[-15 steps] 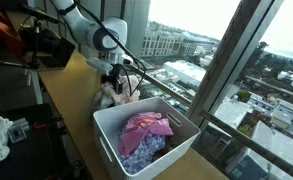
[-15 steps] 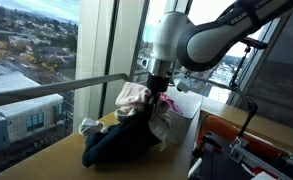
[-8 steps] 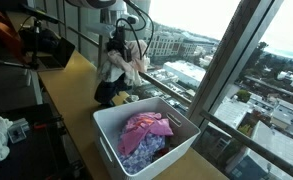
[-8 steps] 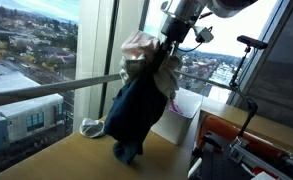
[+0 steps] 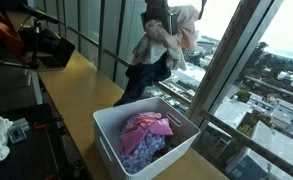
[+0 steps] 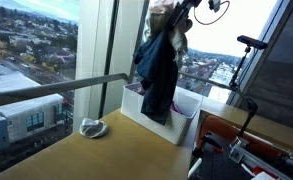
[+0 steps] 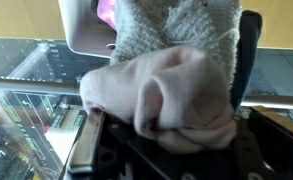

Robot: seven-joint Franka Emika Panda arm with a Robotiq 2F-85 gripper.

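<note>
No legible text, label, brand or number in any view. Checked the white bin point(image 5: 108, 148), the bundle of clothes point(image 5: 161, 50) hanging above it, and the dark equipment point(image 5: 46, 48) at the far left of the table point(image 5: 71, 82) — nothing readable on any of them. The buildings point(image 5: 276, 120) beyond the window are too small and blurred to show signs.

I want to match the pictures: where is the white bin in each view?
In an exterior view: bin at bottom centre, on the counter.
In an exterior view: bin at centre right, partly behind the clothes.
Wrist view: bin at top left.
Shared landmark: the held clothes, in all three views.
</note>
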